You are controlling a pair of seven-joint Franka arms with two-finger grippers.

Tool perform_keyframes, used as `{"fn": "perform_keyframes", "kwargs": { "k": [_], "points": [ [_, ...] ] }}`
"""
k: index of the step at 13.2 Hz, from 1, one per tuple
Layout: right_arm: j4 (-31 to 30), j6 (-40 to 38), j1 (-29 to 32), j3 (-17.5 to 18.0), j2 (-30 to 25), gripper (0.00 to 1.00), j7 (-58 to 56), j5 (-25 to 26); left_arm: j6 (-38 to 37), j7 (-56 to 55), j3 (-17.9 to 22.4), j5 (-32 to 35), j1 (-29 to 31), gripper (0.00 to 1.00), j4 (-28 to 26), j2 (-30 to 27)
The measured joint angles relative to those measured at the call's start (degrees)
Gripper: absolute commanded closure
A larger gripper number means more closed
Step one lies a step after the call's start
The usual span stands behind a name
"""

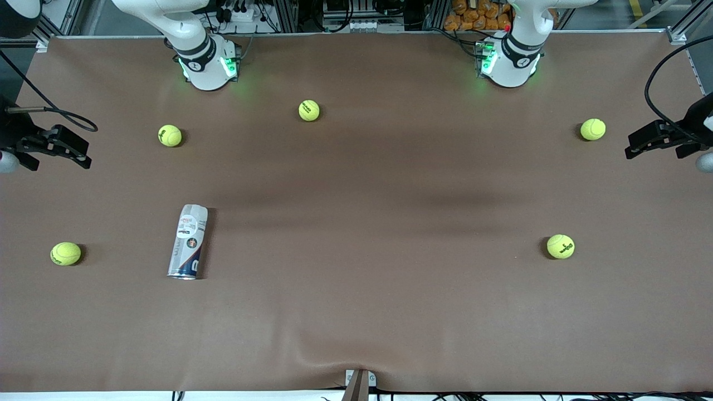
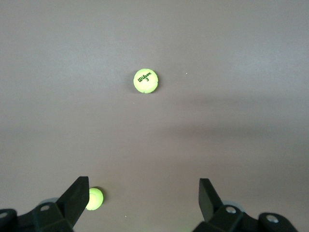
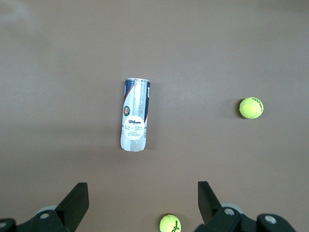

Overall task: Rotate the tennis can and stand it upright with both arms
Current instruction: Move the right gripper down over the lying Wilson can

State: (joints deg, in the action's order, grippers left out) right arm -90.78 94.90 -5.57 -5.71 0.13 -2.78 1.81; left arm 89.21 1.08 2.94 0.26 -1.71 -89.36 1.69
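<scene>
Two arms parked high, nothing grasped: right gripper (image 3: 140, 205) and left gripper (image 2: 142, 203) both spread wide and empty, right out at its own end of the table, left at the other end. Tennis can (image 1: 188, 241) lies flat toward the right arm's end, silvery rim nearest the front camera. Approach step pending; next likely needs the right arm down over it. Label reads "Wilson"; a tennis ball (image 2: 146, 80) shows "Wilson 3".
</scene>
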Motion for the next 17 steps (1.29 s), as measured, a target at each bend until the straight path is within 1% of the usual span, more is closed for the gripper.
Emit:
{"fn": "perform_keyframes", "kwargs": {
  "k": [4, 8, 17],
  "points": [
    [-0.42, -0.12, 0.00, 0.00, 0.00, 0.00, 0.00, -0.01, -0.05, 0.00, 0.00, 0.00, 0.06, 0.00, 0.00, 0.00],
    [-0.50, -1.27, 0.01, -0.10, 0.00, 0.00, 0.01, -3.17, -0.12, 0.00, 0.11, 0.00, 0.19, 0.00, -0.01, 0.00],
    [-2.02, -1.49, 0.05, -0.29, 0.00, 0.00, 0.01, -3.25, -0.70, 0.02, 0.11, 0.00, 0.19, 0.00, -0.22, 0.12]
  ]
}}
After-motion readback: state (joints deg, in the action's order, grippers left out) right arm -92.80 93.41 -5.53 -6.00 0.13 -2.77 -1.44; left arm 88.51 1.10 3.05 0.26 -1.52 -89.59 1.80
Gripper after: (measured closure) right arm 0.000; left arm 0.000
